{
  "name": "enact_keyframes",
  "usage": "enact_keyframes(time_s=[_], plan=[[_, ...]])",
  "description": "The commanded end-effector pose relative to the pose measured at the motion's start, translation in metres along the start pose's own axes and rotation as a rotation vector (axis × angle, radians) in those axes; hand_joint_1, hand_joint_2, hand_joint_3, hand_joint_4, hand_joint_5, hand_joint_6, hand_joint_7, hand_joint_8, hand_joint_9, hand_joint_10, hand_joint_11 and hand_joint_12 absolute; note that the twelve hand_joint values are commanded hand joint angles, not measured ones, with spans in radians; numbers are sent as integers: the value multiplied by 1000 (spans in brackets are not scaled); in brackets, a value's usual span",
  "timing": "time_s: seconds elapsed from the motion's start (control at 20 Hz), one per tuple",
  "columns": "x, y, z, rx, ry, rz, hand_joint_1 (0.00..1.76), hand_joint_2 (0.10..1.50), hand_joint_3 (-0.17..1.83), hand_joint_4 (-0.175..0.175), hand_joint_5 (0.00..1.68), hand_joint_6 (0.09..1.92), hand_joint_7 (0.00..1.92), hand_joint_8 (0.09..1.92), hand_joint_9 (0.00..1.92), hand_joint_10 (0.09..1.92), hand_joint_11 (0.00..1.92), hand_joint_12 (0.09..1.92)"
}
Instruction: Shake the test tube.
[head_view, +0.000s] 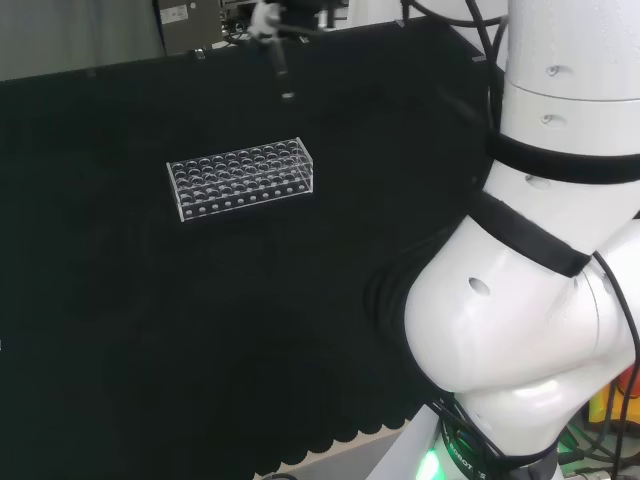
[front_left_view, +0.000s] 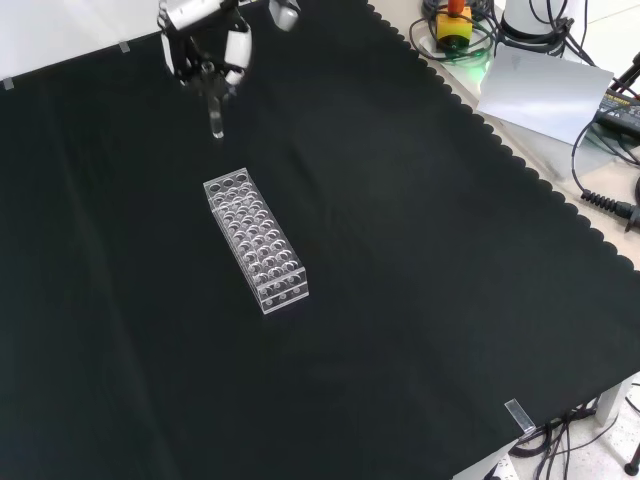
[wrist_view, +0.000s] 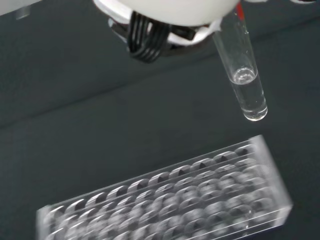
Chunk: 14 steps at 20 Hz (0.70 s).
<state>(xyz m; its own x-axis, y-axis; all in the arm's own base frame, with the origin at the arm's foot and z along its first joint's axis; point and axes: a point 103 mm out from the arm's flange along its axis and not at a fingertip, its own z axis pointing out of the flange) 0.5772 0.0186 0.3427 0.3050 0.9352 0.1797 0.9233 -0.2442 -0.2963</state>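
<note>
Hanging above the black cloth of the desk (front_left_view: 420, 260), the robot hand (front_left_view: 205, 45) grips a clear glass test tube (front_left_view: 216, 115) by its upper end, its fingers (front_left_view: 237, 52) closed around the tube so that the rounded bottom points down, clear of the cloth. In the front view the robot hand sits near the desk's top edge, toward the top left corner, and the test tube hangs over bare cloth beyond the far end of a clear plastic test tube rack (front_left_view: 256, 254), not touching it. In the head view the robot hand (head_view: 268, 22) is at the far edge of the desk and the test tube (head_view: 283, 72) slants down beneath it, with the rack (head_view: 241, 178) lying on the cloth nearer the camera, well apart from the tube's tip. The wrist view shows the test tube (wrist_view: 241, 70) close up, tilted, with a small amount of clear liquid (wrist_view: 248, 95) in its rounded bottom, and the rack (wrist_view: 170, 200) lying below with its rows of holes all vacant. In the front view a grey sheet (front_left_view: 545, 90) lies off the cloth at the desk's top right corner
</note>
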Motion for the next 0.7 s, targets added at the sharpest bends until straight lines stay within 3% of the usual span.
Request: enact_keyframes(time_s=[0.05,0.3,0.7], plan=[[-54,7,-24,-56,-23,108,1219,684,604,-175,1289,607,1662,604,1533,603,1074,1080],[-39,7,-23,-53,-12,89,1219,683,604,-175,1289,607,1662,604,1533,603,1074,1080],[45,1,4,2,9,-62,1219,683,604,-175,1289,606,1663,603,1533,603,1074,1081]])
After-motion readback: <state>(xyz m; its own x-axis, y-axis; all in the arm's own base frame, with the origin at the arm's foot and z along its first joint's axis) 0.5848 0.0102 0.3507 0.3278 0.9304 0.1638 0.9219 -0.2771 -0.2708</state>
